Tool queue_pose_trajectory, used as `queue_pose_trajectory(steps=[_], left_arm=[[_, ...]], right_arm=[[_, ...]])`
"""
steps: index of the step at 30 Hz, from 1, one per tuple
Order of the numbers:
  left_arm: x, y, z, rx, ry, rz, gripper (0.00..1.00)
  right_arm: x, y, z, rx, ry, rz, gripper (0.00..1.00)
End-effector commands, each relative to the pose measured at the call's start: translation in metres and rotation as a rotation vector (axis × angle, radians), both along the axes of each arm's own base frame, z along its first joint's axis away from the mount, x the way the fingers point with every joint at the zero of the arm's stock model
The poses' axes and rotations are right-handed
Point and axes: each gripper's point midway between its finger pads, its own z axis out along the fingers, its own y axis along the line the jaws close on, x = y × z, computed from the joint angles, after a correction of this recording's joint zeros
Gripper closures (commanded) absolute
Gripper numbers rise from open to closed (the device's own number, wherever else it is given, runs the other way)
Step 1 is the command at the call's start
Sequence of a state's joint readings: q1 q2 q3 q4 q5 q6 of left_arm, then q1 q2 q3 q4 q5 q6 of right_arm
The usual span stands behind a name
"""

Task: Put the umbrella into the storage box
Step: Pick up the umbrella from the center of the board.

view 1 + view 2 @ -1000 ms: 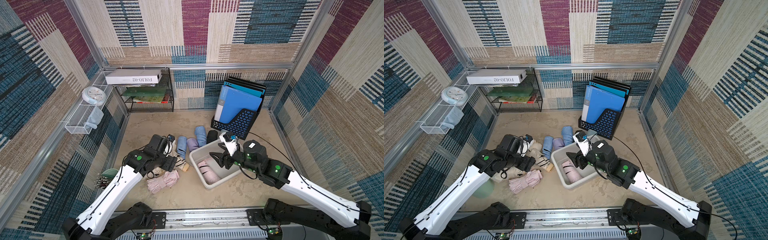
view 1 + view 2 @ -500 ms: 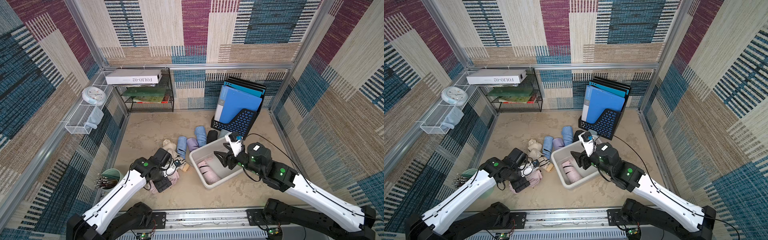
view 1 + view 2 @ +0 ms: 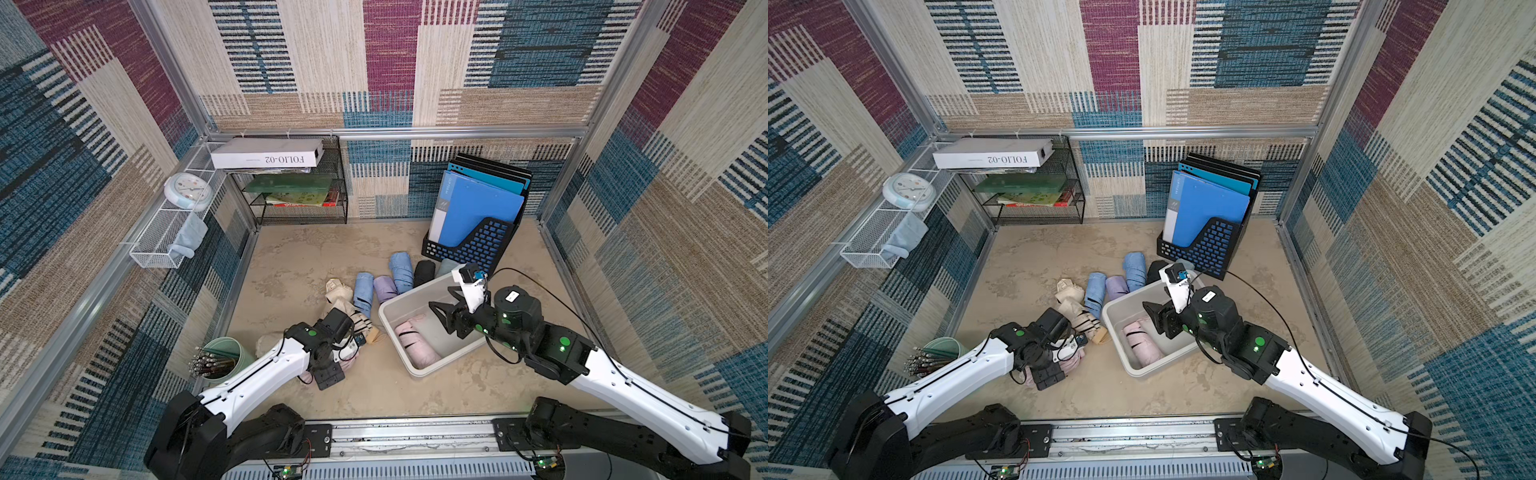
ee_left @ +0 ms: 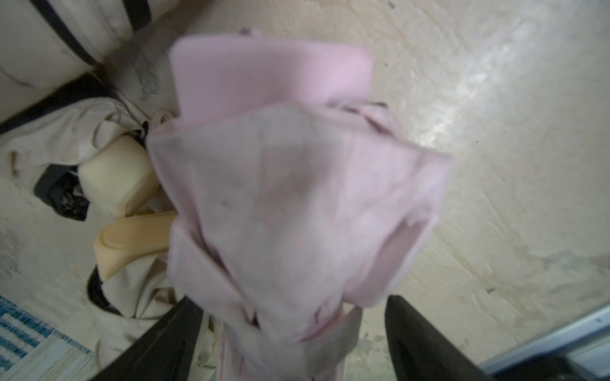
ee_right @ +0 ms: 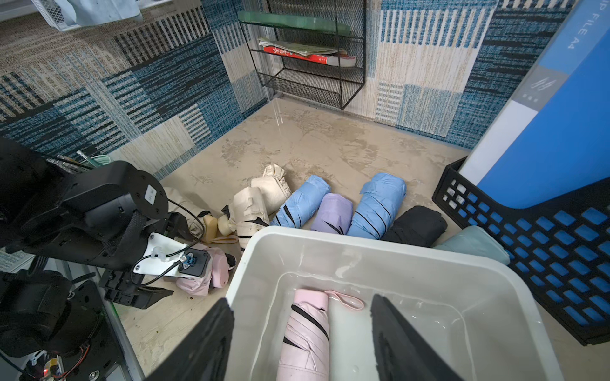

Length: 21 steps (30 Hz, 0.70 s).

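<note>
Umbrella (image 4: 297, 198), pink, lies on the floor just beside the box (image 5: 363, 244), outside it; its long axis threads between the left gripper's (image 4: 292, 301) parted, unclenched jaws; the right gripper (image 5: 302, 300) hangs over the box, jaws apart, empty; the left is nearer.

Umbrella (image 5: 305, 333) in the storage box (image 5: 379, 254), row of umbrellas (image 5: 333, 212) behind, file holder (image 5: 544, 264) behind-right.

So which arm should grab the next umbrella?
Left, probably. The left tool is open around the pink umbrella on the floor. The right tool hangs open over the storage box, holding nothing.
</note>
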<state>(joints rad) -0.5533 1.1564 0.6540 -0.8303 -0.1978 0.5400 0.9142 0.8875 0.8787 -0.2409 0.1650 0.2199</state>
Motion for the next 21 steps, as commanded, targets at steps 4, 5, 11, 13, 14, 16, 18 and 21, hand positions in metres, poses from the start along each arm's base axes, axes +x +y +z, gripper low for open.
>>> queue_pose_trajectory(steps=[4, 5, 11, 13, 14, 16, 18, 21], left_arm=[[0.015, -0.005, -0.009, 0.009, -0.044, -0.031, 0.14], [0.015, -0.005, -0.012, 0.01, -0.038, -0.032, 0.16], [0.014, -0.008, -0.024, 0.014, 0.007, -0.03, 0.24], [0.013, -0.008, -0.027, 0.017, 0.018, -0.032, 0.29], [0.013, -0.009, -0.028, 0.018, 0.023, -0.03, 0.32], [0.013, -0.009, -0.027, 0.019, 0.025, -0.029, 0.38], [0.013, -0.009, -0.026, 0.019, 0.028, -0.03, 0.43], [0.01, -0.009, -0.024, 0.013, 0.034, -0.026, 0.5]], right_arm=[[0.002, -0.003, 0.004, 0.024, -0.005, -0.024, 0.3], [0.002, -0.003, 0.004, 0.024, -0.007, -0.025, 0.3], [0.002, -0.005, 0.005, 0.019, -0.015, -0.026, 0.3], [0.001, -0.006, 0.006, 0.02, -0.017, -0.029, 0.3], [0.001, -0.007, 0.006, 0.02, -0.019, -0.03, 0.3], [0.0, -0.009, 0.007, 0.022, -0.021, -0.035, 0.3], [-0.001, -0.011, 0.008, 0.025, -0.024, -0.038, 0.3], [-0.002, -0.014, 0.009, 0.028, -0.027, -0.043, 0.3]])
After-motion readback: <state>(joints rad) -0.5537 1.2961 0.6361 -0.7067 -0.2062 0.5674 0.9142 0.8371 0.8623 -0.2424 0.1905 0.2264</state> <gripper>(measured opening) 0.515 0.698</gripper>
